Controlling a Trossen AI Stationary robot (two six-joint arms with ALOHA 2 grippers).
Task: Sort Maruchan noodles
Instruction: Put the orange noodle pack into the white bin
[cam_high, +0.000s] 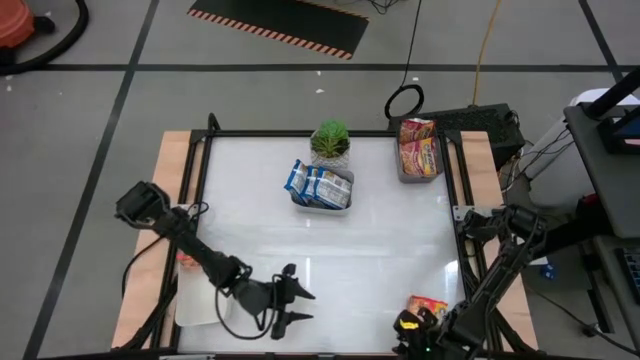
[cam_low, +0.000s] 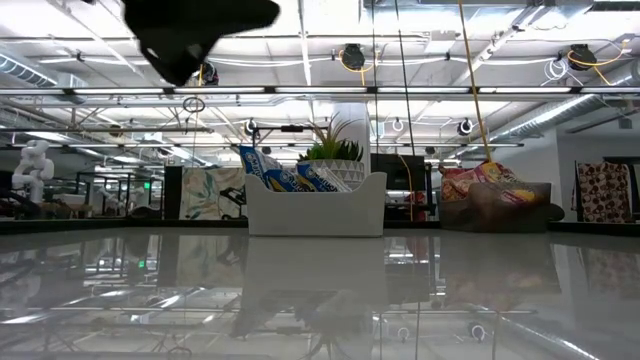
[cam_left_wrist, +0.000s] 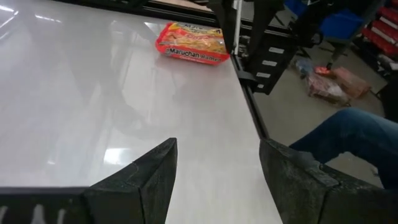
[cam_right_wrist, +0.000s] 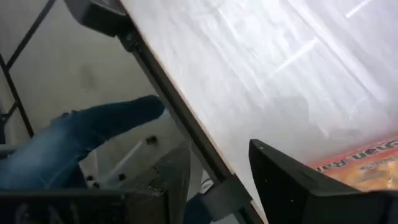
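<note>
Maruchan noodles, four lots. Lot one: a single orange-red packet (cam_high: 427, 305), flat and rectangular, glossy plastic, with a yellow noodle picture across its face and the brand name in white lettering along one long edge; it lies flat on the white table (cam_high: 380, 240) at the near right corner, close to the table's dark edge rail, also seen in the left wrist view (cam_left_wrist: 193, 43). Lot two: blue-white packets (cam_high: 318, 184), standing on edge and leaning against one another in a white tray (cam_high: 340, 207) near the table's far middle, just in front of a small green potted plant (cam_high: 331, 140); in the low view their blue tops (cam_low: 290, 174) rise above the tray wall. Lot three: pink-red packets with yellow (cam_high: 418, 146), stacked in a grey tray (cam_high: 400, 170) at the far right corner. Lot four: a red packet in a white tray at the left edge, partly under the left arm. Left gripper (cam_high: 297, 307): over the near middle of the table, fingers parted, nothing between them, well apart from the orange-red packet. Right gripper (cam_right_wrist: 217, 180): at the near right edge, just beside the orange-red packet, fingers parted over the edge rail, grasping nothing. A person's blue-trousered leg (cam_left_wrist: 348, 134) shows beyond the table edge.
</note>
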